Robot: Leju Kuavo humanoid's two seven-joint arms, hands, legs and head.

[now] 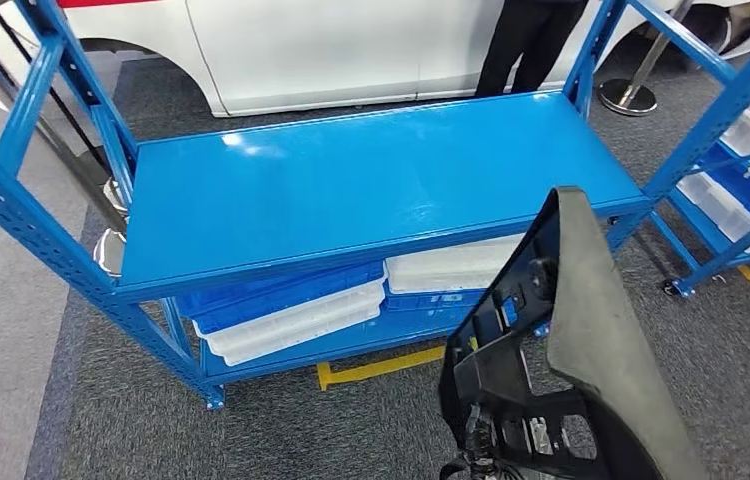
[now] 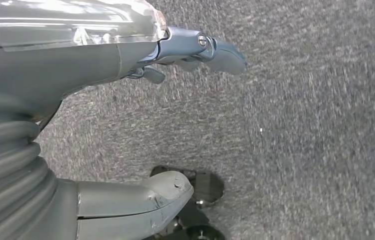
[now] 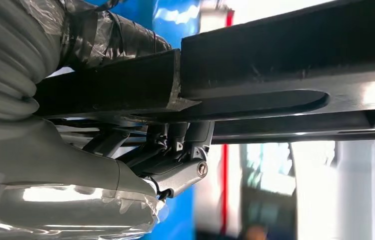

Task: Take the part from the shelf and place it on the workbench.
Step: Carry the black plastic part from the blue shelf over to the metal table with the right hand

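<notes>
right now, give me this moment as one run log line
right hand: holds black part | left hand: open, over carpet | blue shelf: bare top, ahead | part not yet placed

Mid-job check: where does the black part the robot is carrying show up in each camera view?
Head view: the black part stands at lower right, in front of the blue rack.
Left wrist view: not in it; the left hand hangs over grey carpet.
Right wrist view: a dark slab across the picture, right hand gripping it.
Shared landmark: the rack's blue behind the part.
</notes>
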